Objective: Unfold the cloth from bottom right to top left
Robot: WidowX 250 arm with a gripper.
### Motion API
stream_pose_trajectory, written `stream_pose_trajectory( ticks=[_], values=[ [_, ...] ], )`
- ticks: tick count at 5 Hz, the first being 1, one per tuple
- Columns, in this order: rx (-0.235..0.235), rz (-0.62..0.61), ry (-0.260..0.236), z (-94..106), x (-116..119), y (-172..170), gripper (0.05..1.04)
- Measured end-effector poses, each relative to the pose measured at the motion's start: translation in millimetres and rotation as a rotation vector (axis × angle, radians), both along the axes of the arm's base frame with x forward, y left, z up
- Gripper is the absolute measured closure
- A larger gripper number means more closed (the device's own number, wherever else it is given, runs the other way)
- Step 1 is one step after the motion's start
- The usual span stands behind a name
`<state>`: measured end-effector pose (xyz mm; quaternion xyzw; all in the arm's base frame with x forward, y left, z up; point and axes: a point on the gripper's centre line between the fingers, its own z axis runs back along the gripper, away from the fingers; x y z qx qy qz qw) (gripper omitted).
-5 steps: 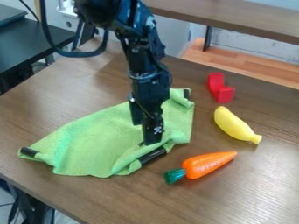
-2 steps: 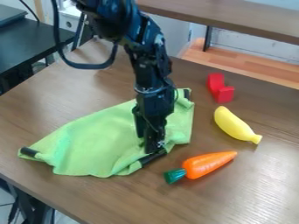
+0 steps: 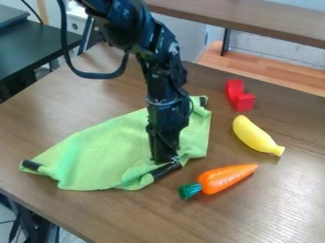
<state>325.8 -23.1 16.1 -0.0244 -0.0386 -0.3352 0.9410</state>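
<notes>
The gripper (image 3: 166, 162), its pincer narrow, grips the green cloth (image 3: 95, 154) near its black corner (image 3: 164, 171), above the table (image 3: 273, 216) and just beside the orange carrot (image 3: 223, 178).

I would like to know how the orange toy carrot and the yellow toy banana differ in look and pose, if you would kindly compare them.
The orange carrot has a dark green top, whereas the yellow banana has none. The carrot's tapered tip points away from the camera; the banana's narrow end points toward it. Both lie on the wooden table.
</notes>
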Motion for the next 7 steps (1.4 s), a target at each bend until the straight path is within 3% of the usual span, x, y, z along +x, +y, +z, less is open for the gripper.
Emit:
stream_pose_trajectory(
  ticks=[1, 2, 4, 5, 6, 7],
  values=[
    [-0.030, -0.002, 0.034, 0.2, -5.4, -4.7, 1.017],
    [-0.072, 0.011, 0.045, 13.8, -5.0, -2.5, 1.030],
    [-0.080, 0.079, 0.021, 50.5, 18.0, 43.3, 1.031],
    [-0.018, 0.114, 0.018, 66.9, 33.4, 75.7, 1.032],
    [0.052, 0.190, 0.009, 62.6, 54.4, 119.5, 1.032],
    [0.120, 0.215, -0.007, 60.5, 74.2, 142.6, 1.032]
  ],
)
